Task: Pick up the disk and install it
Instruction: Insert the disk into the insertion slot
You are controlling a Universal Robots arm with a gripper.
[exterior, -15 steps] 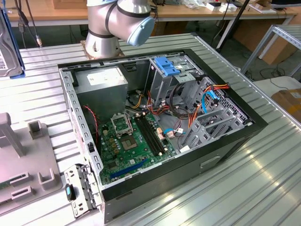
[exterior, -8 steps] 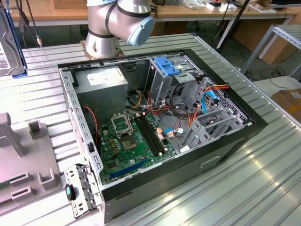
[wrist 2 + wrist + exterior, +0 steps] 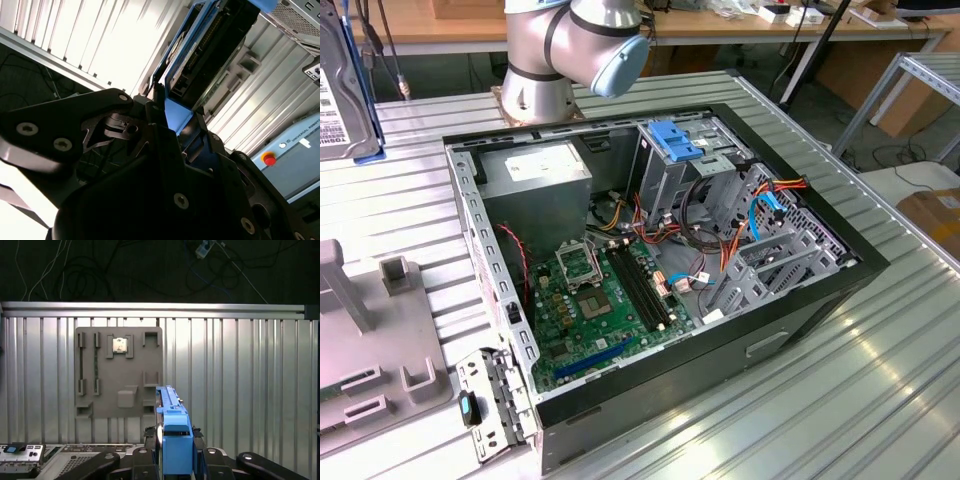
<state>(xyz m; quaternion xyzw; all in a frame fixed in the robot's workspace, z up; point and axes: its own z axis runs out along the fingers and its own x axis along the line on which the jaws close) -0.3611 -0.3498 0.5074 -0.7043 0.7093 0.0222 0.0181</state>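
The arm (image 3: 570,50) rises from its base at the far edge of the ribbed metal table (image 3: 820,420), its visible joint bent toward the exterior view's right, behind the open computer case (image 3: 800,320). The gripper (image 3: 175,460) is pressed together on the disk (image 3: 172,425), its black fingers (image 3: 200,460) clamping the blue carrier from both sides. In the second wrist view the gripper (image 3: 175,125) grips the carrier's end, and the disk (image 3: 210,45) juts away from it. In the exterior view the disk (image 3: 345,90) stands upright in the air at the view's left edge, clear of the case's far left corner and above the table. The first wrist view looks down past the disk's thin edge to a grey fixture plate (image 3: 120,375) lying flat near the table's railed edge (image 3: 150,307). Bare ribbed table (image 3: 240,380) stretches wide beside the plate. Inside the case, the drive cage (image 3: 675,140) stands at the far side, cables crowding just beside it.
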